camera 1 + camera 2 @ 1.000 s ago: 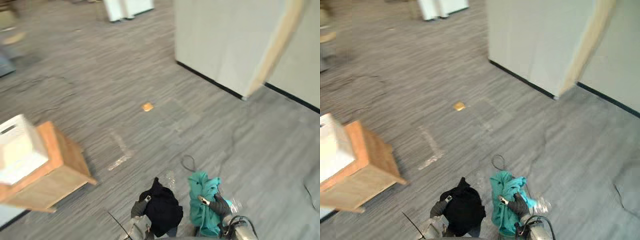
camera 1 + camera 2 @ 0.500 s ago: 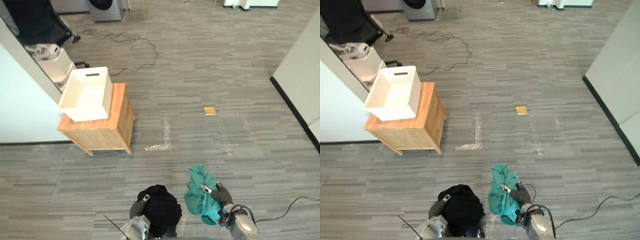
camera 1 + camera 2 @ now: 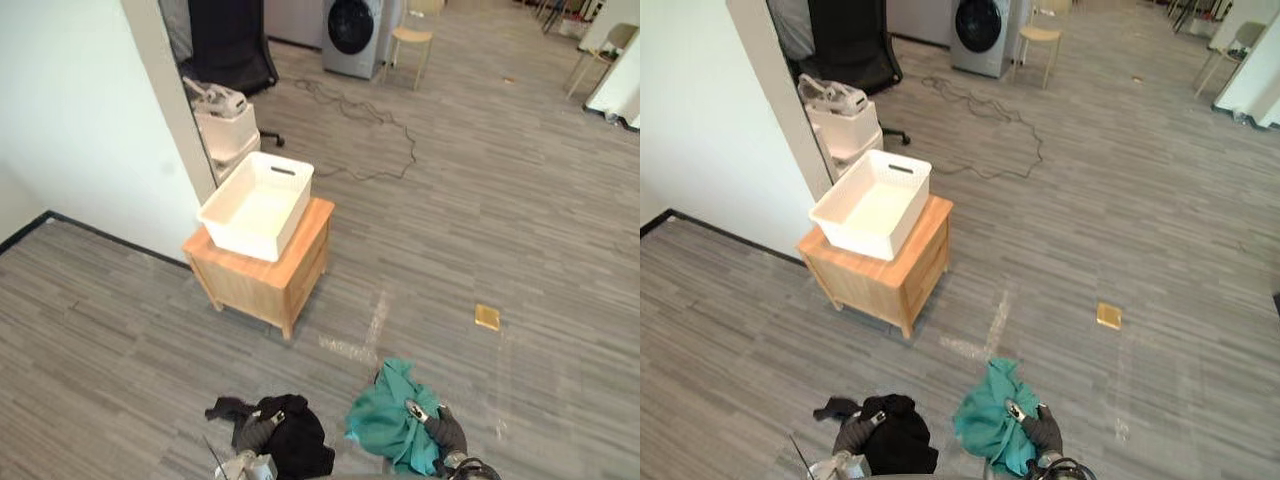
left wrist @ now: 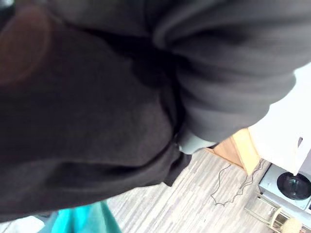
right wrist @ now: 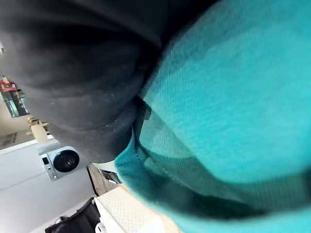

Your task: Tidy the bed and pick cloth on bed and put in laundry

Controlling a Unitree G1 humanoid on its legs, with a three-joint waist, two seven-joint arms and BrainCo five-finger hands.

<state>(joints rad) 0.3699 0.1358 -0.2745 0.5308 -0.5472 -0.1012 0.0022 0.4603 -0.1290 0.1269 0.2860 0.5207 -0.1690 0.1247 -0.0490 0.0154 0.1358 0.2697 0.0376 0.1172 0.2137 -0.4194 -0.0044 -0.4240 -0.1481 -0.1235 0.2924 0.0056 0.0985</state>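
My left hand [image 3: 258, 432] is low in the eye views, shut on a bunched black cloth [image 3: 292, 447] that hangs from it; in the left wrist view the black cloth [image 4: 121, 97] covers the fingers. Beside it my right hand [image 3: 441, 431] is shut on a teal cloth [image 3: 385, 425], whose knit fabric [image 5: 228, 97] drapes over the hand in the right wrist view. Ahead to the left, a white laundry basket [image 3: 258, 205] stands on a low wooden cabinet [image 3: 270, 275], well apart from both hands.
A white wall [image 3: 90, 120] ends just behind the cabinet. Past it are a white bin [image 3: 228, 118], a black office chair [image 3: 230, 50], a washing machine [image 3: 350, 25] and a wooden chair [image 3: 410, 40]. A cable [image 3: 370, 130] and a small yellow square [image 3: 487, 317] lie on the grey floor.
The whole picture has swung, so the camera has turned: the cabinet and basket now sit nearer the middle with the washing machine behind. Both hands keep hold of their cloths.
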